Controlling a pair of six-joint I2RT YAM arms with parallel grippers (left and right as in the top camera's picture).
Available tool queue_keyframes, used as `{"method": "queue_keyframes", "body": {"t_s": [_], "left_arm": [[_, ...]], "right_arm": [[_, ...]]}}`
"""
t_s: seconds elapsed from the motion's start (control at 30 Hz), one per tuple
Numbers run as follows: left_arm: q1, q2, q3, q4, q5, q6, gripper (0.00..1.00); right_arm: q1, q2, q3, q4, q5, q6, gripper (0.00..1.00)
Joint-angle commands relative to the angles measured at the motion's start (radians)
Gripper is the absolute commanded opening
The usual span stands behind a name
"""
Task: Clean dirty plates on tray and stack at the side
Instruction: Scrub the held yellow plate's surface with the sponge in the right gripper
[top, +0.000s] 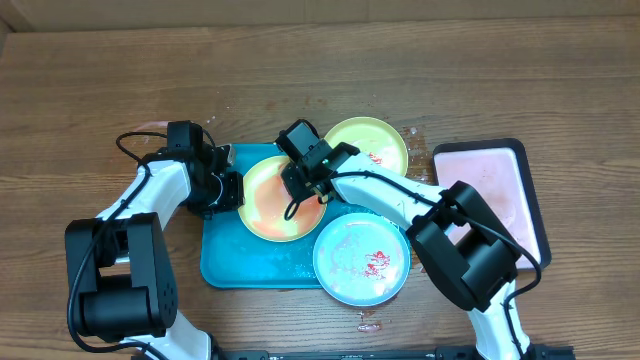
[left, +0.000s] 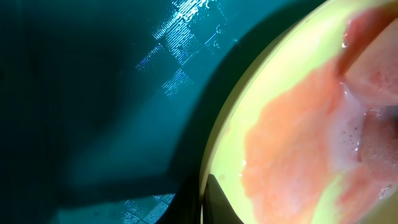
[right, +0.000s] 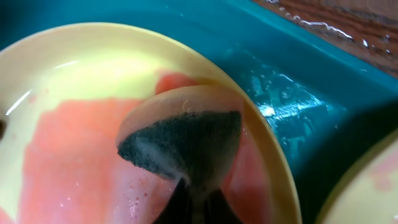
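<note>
Left jaws pinch smeared plate rim | right jaws pinch sponge on it | blue plate, pink tray nearby

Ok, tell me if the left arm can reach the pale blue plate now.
Probably not: the left gripper is shut on the middle plate, and the pale blue plate lies beyond it, beside the right arm.

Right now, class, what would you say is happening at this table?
The right gripper presses a sponge onto the sauce-smeared middle plate on the teal tray, while the left gripper appears to pinch that plate's left rim. A second yellow-green plate and a blue plate wait, stained red. None is stacked aside yet.
</note>
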Motion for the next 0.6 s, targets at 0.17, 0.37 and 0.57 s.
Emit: {"method": "queue_keyframes", "body": {"t_s": [0.17,0.37,0.57], "left_arm": [[-0.002,0.04,-0.025,0.002,-0.013,-0.003,0.04],[-0.002,0.04,-0.025,0.002,-0.014,-0.003,0.04],[-0.002,0.04,-0.025,0.003,-0.014,-0.003,0.04]], "right_arm": [[0.085,0.056,0.063,0.007,-0.016,-0.104,0.04],[0.156,0.056,0.063,-0.004,-0.018,-0.108,0.04],[0.169,0.056,0.063,-0.09,-0.081,-0.071,0.04]]}}
